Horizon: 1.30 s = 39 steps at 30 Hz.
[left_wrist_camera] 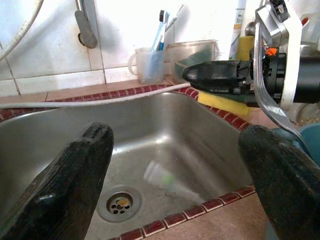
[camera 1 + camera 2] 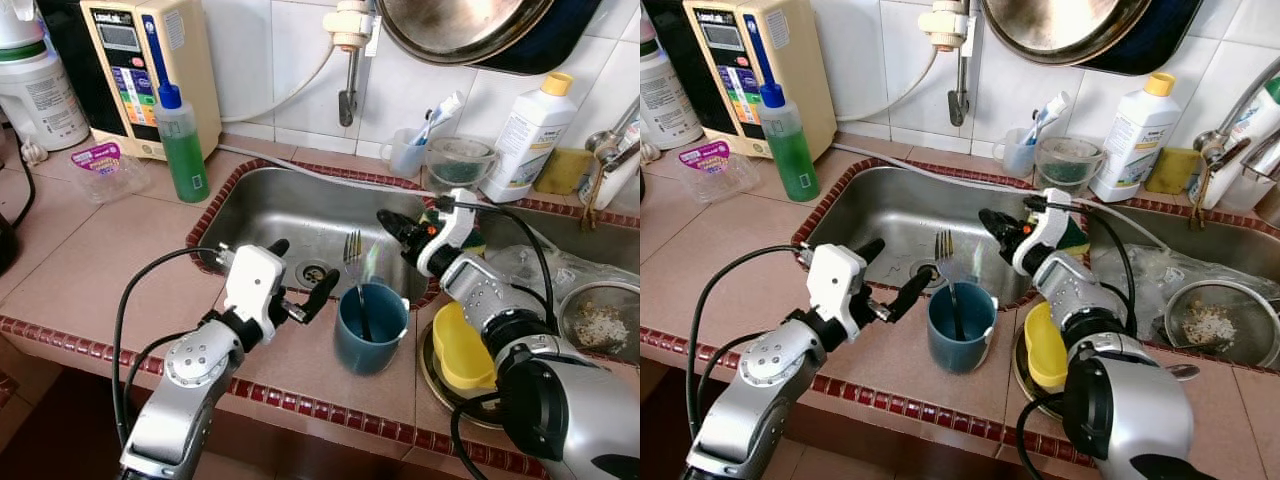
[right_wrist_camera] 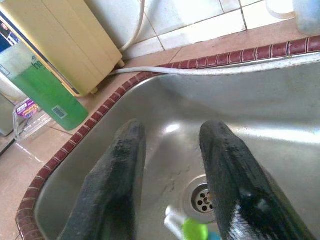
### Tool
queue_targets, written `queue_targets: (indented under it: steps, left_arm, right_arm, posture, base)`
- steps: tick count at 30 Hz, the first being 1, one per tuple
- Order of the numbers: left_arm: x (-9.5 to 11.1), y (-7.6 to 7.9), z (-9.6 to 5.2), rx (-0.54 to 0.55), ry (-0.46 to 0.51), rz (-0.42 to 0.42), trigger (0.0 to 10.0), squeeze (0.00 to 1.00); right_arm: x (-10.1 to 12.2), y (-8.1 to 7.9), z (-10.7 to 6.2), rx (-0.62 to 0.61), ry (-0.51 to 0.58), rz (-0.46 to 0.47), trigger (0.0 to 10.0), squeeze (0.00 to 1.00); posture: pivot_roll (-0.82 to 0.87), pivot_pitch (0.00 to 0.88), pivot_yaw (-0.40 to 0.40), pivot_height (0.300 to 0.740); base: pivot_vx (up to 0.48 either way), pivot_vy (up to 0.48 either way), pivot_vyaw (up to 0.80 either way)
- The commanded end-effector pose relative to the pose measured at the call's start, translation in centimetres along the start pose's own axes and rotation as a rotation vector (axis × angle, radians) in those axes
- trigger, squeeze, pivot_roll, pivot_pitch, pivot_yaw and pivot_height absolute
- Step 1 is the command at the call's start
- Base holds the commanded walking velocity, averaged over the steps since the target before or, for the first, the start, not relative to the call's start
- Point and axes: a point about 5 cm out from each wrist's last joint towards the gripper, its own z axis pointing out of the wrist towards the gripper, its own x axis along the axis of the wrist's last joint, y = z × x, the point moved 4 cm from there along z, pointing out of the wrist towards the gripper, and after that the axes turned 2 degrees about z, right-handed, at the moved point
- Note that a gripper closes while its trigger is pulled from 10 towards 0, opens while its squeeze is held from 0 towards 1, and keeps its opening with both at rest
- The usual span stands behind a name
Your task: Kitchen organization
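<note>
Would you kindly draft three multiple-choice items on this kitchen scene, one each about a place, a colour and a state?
1. Where does the fork stand?
A. Flat on the sink floor
B. Upright in the blue cup
C. In the yellow bowl

2. What colour is the liquid in the soap bottle left of the sink?
A. Green
B. Red
C. Clear

3. How are the left gripper's fingers?
A. Shut on the fork
B. Shut on the cup's rim
C. Open, holding nothing

Answers:
1. B: the tines rise above the cup's rim on the counter edge in front of the sink.
2. A: the blue-capped bottle is filled with green liquid.
3. C: the left wrist view shows both fingers wide apart with only the sink between them, beside the cup.
</note>
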Motion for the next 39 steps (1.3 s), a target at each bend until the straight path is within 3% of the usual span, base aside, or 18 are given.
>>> queue_targets:
  steps: [1,7,11,21,29,30,31,32,33,39]
  left_arm:
    - [0.5,0.2,0.2,-0.01,0.018,0.009,10.0,0.0]
    - [0.5,0.2,0.1,-0.014,0.016,0.011,10.0,0.0]
    - [0.4,0.0,0.1,-0.014,0.011,0.025,10.0,0.0]
    - [0.1,-3.0,-0.7,0.023,-0.02,0.081,10.0,0.0]
    - [0.1,-5.4,-1.6,0.046,-0.046,0.116,10.0,0.0]
    - [0.1,-5.6,-1.7,0.047,-0.048,0.117,10.0,0.0]
    - [0.1,-5.7,-1.8,0.048,-0.051,0.118,10.0,0.0]
    - [0.1,-5.7,-1.8,0.048,-0.051,0.118,10.0,0.0]
    - [0.1,-5.9,-1.9,0.046,-0.051,0.11,10.0,0.0]
    - [0.3,-6.2,-2.0,0.042,-0.035,0.041,10.0,0.0]
  right_arm:
    - [0.7,-0.3,0.2,0.01,0.023,-0.003,10.0,1.0]
    - [1.0,-0.3,0.2,0.01,0.042,-0.007,10.0,1.0]
    - [1.4,-0.3,0.2,-0.003,0.053,-0.057,10.0,1.0]
    - [3.4,-0.5,0.2,-0.006,0.13,-0.165,10.0,1.0]
    - [5.0,-0.7,-0.2,-0.014,0.201,-0.304,10.0,1.0]
    - [5.3,-0.7,-0.3,-0.012,0.213,-0.316,10.0,0.78]
    - [5.5,-0.8,-0.4,-0.011,0.222,-0.333,10.0,0.15]
    - [5.5,-0.8,-0.4,-0.011,0.222,-0.333,10.0,0.15]
    - [5.9,-0.8,-0.6,-0.014,0.247,-0.377,10.0,0.0]
    - [6.8,-1.5,-1.2,-0.014,0.332,-0.453,10.0,0.0]
  posture:
    - [-0.01,0.045,-0.027,0.74]
    - [-0.01,0.039,-0.025,0.74]
    - [-0.01,0.04,-0.024,0.74]
    - [-0.01,0.042,-0.021,0.74]
    - [-0.01,0.051,-0.018,0.74]
    - [-0.01,0.052,-0.015,0.74]
    - [-0.01,0.052,-0.015,0.74]
    - [-0.01,0.052,-0.015,0.74]
    - [-0.01,0.053,-0.011,0.74]
    - [-0.02,0.055,-0.011,0.74]
  base:
    - [0.0,0.0,0.0]
    - [0.0,0.0,0.0]
    - [0.0,0.0,0.0]
    - [0.0,0.0,0.0]
    - [0.0,0.0,0.0]
    - [0.0,0.0,0.0]
    - [0.0,0.0,0.0]
    - [0.0,0.0,0.0]
    - [0.0,0.0,0.0]
    - [0.0,0.0,0.0]
